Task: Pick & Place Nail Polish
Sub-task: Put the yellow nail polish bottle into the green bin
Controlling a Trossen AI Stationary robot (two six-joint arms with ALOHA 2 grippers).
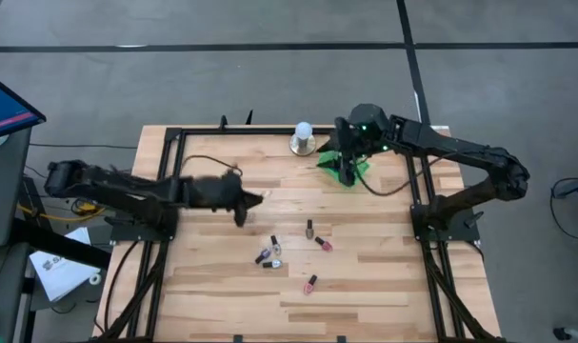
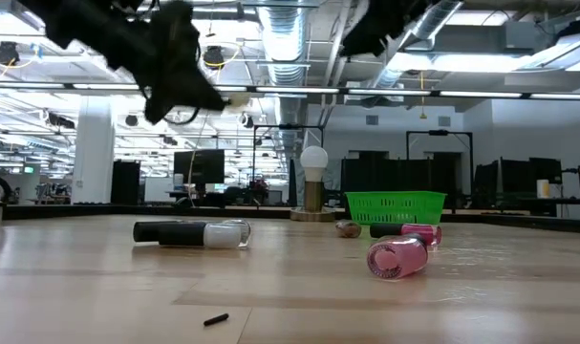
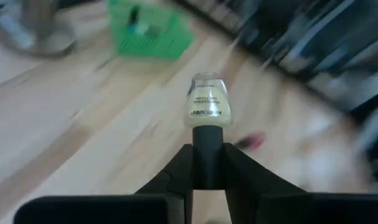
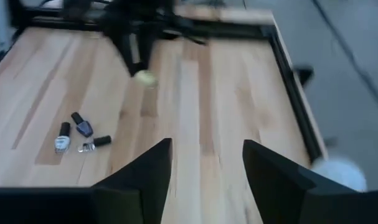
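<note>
Above open mid-table, left gripper gripping, seemingly, pale bottle.

Overhead view: straight down, whole light wooden table. Low view: table-level, across. Wrist views: close. All but right wrist share green plastic basket.

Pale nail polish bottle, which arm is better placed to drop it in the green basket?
Left. The left gripper is shut on the pale bottle, while the right gripper is open and empty over the green basket.
</note>
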